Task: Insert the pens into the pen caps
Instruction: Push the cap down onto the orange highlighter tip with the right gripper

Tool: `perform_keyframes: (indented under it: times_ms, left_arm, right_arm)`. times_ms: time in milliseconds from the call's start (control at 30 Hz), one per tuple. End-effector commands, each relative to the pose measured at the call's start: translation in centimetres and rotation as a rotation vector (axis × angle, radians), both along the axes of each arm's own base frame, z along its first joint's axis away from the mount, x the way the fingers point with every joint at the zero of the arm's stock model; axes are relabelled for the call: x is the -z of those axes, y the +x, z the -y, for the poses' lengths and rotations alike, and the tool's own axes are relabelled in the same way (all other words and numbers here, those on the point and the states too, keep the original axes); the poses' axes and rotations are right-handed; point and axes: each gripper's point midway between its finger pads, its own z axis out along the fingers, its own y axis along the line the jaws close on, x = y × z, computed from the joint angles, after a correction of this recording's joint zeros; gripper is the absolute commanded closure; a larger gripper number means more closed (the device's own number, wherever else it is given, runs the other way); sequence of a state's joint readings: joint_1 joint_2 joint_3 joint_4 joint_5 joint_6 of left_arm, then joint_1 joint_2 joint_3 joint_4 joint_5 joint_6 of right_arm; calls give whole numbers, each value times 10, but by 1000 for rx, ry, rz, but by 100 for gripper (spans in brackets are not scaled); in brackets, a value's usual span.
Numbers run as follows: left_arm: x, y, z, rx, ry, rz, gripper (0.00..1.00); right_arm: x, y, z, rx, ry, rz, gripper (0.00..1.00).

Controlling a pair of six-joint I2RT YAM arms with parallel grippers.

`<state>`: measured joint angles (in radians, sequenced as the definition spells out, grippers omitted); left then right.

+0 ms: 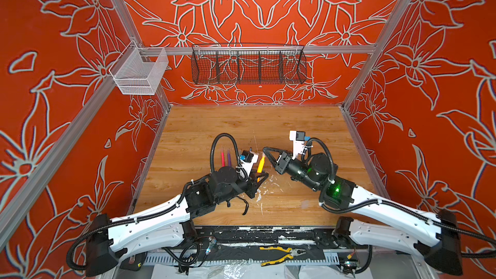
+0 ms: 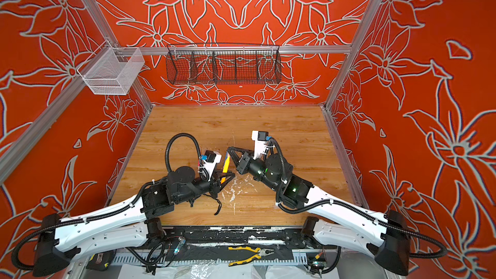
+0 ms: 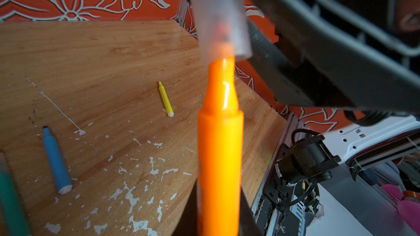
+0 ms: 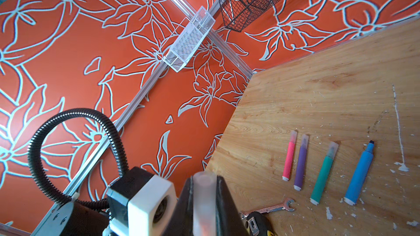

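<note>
Gripping barrel of light, stiff orange pen (image 3: 219,155) in left end effector (image 1: 261,176); pinching slippery, crushable cap (image 3: 219,19) over pen tip in right end effector (image 1: 265,150).

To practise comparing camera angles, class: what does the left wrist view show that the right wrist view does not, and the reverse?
Only the left wrist view shows the orange pen, close in the foreground, and the yellow pen lying on the table. Only the right wrist view shows the pink pen and purple pen, both capped, the wrench, the white basket and the black basket. Both show the uncapped blue pen, the teal pen and the clear cap.
</note>
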<state>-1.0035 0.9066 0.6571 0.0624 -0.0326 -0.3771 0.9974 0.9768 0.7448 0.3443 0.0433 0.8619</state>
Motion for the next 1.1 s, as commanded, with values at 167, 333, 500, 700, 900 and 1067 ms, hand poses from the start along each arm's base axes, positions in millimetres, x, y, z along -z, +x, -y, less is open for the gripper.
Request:
perform_keyframes:
  times_ms: [167, 333, 500, 700, 900, 1067]
  left_arm:
    - [-32, 20, 6, -53, -30, 55, 100]
    - [-54, 24, 8, -39, -71, 66, 100]
    - [-65, 25, 7, -28, -74, 92, 100]
    - [-37, 29, 10, -27, 4, 100, 100]
    - [-13, 25, 12, 26, 85, 144, 100]
    - [2, 7, 20, 158, 123, 203, 100]
  right_arm:
    - [10, -14, -5, -8, -63, 46, 92]
    - [19, -16, -1, 16, -95, 46, 86]
    - [21, -17, 2, 24, -108, 46, 65]
    - [18, -18, 21, 68, -123, 51, 44]
    - [2, -26, 38, 75, -87, 88, 41]
    - [-2, -21, 46, 124, -77, 85, 40]
